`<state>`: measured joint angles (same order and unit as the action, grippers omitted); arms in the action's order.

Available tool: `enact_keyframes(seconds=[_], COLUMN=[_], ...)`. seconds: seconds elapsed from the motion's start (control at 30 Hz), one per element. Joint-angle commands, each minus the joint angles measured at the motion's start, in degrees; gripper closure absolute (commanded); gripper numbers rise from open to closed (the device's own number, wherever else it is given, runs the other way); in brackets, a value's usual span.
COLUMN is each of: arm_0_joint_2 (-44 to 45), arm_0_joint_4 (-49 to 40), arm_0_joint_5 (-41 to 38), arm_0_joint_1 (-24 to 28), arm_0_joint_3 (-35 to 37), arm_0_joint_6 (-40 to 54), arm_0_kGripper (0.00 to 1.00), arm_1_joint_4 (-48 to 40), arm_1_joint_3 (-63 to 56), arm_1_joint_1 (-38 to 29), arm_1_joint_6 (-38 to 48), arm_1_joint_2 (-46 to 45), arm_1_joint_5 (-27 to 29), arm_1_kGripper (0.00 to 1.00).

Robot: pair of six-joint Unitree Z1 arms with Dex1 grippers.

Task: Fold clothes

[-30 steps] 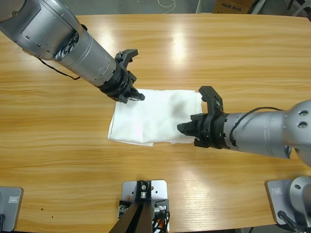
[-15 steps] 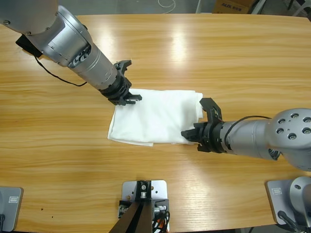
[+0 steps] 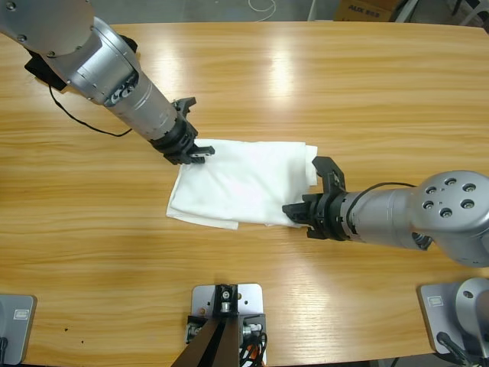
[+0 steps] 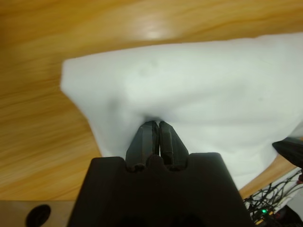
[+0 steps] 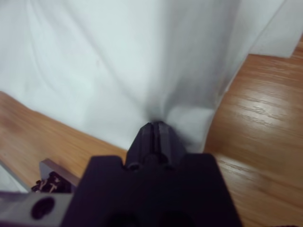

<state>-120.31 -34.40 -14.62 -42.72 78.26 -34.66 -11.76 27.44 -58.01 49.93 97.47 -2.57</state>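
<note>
A white garment (image 3: 241, 183), folded into a rough rectangle, lies on the wooden table (image 3: 367, 92). My left gripper (image 3: 191, 153) comes in from the upper left and rests shut on the garment's upper left corner; in the left wrist view the closed jaws press on the white cloth (image 4: 189, 94). My right gripper (image 3: 294, 212) reaches in from the right and rests shut on the garment's lower right edge. The right wrist view shows cloth (image 5: 118, 61) bunched into folds at the closed jaws. No black garment shows in any view.
Bare wood surrounds the garment on every side. A cardboard box (image 3: 365, 9) and a white cable (image 3: 261, 6) lie beyond the table's far edge. A black cable (image 3: 84, 115) trails from the left arm over the table.
The left gripper has come down on its corner and moved slightly left. The right gripper has come down onto the lower right edge, already shut. The garment has shifted slightly left.
</note>
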Motion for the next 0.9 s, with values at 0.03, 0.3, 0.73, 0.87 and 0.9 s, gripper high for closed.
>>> enact_keyframes(seconds=[0.03,0.3,0.73,0.87,0.9], arm_0_joint_2=[7.7,21.4,18.0,14.9,14.0], arm_0_joint_4=[-0.7,-3.8,6.9,10.0,10.8], arm_0_joint_5=[2.1,2.2,1.8,1.7,1.7], arm_0_joint_1=[7.7,3.5,-10.7,-11.9,-12.3], arm_0_joint_3=[-7.2,-8.1,-16.6,-17.0,-17.1], arm_0_joint_6=[-0.3,-1.1,-3.7,-4.0,-4.3], arm_0_kGripper=[1.000,1.000,1.000,1.000,1.000], arm_1_joint_4=[0.6,10.5,24.4,24.1,24.1], arm_1_joint_3=[-2.8,-0.3,13.4,15.5,16.1], arm_1_joint_1=[0.4,0.4,12.2,15.2,15.8], arm_1_joint_6=[0.8,-2.6,-14.1,-16.7,-17.2], arm_1_joint_2=[10.7,-2.8,-10.8,-7.3,-6.4], arm_1_joint_5=[-2.5,0.2,-3.2,-6.1,-6.8], arm_1_kGripper=[1.000,1.000,1.000,1.000,1.000])
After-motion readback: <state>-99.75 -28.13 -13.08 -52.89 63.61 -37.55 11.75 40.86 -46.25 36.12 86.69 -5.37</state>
